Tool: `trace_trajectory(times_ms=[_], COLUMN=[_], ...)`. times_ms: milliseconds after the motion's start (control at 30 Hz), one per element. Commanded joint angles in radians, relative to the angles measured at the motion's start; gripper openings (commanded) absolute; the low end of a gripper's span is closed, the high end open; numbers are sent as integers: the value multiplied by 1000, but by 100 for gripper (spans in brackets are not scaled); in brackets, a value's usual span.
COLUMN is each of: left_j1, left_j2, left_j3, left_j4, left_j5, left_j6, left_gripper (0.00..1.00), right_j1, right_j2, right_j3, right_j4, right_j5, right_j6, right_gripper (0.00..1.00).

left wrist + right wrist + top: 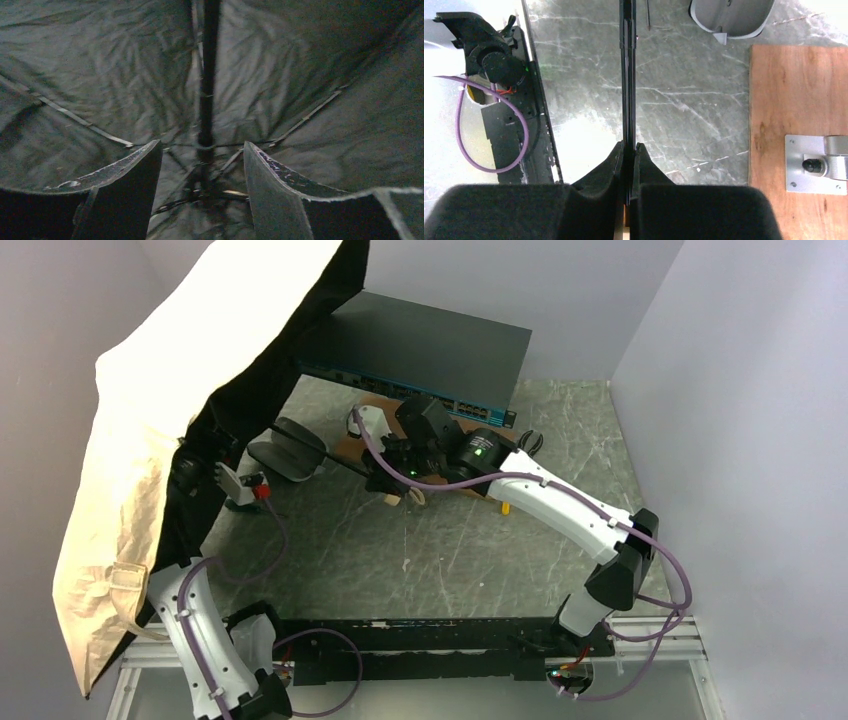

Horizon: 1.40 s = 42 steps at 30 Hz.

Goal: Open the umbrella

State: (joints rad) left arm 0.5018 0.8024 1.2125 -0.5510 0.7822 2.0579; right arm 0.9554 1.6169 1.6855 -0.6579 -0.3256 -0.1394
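Observation:
The umbrella stands open on its side at the left, with its tan canopy (150,440) outward and its black underside (300,75) facing the arms. Its thin black shaft (320,453) runs right to my right gripper (380,478). That gripper is shut on the shaft (626,75), as the right wrist view shows (629,147). A cream handle end (391,499) shows just below it. My left gripper (190,472) is under the canopy. It is open (202,150), with its fingers on either side of the shaft (209,75) near the ribs, not touching. The dark oval case (290,450) lies beneath the shaft.
A flat dark network switch (420,350) stands at the back. A wooden board (796,125) with a metal bracket (819,162) lies under my right gripper. A small yellow piece (505,508) lies by the right arm. Grey walls close in on the left, back and right.

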Motion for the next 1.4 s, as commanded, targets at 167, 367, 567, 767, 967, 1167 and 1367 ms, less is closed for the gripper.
trace_trajectory(times_ms=[167,367,567,767,967,1167,1367], left_j1=[6,6,6,6,6,6,6], left_j2=[29,28,17,-4,-5,-37,-63], left_j3=[0,-30,40,77,98,42,5], left_j4=[-46,94,6,-212,-267,-146,-60], left_j5=[-87,-111,9,110,86,56,78], left_j6=[74,41,7,142,157,112,70], left_gripper=[65,63,58,61,62,59,58], right_j1=[2,2,2,2,-4,-4,-4], right_j2=[-112,-114,-92,-82,-86,-98,-97], right_j3=[12,-4,10,27,30,-14,-34], right_j4=[179,167,159,165,161,163,168], right_j5=[-41,-58,-70,-71,-72,-70,-75], right_j6=[-34,-46,-21,7,10,4,21], right_gripper=[0,0,0,0,0,0,0])
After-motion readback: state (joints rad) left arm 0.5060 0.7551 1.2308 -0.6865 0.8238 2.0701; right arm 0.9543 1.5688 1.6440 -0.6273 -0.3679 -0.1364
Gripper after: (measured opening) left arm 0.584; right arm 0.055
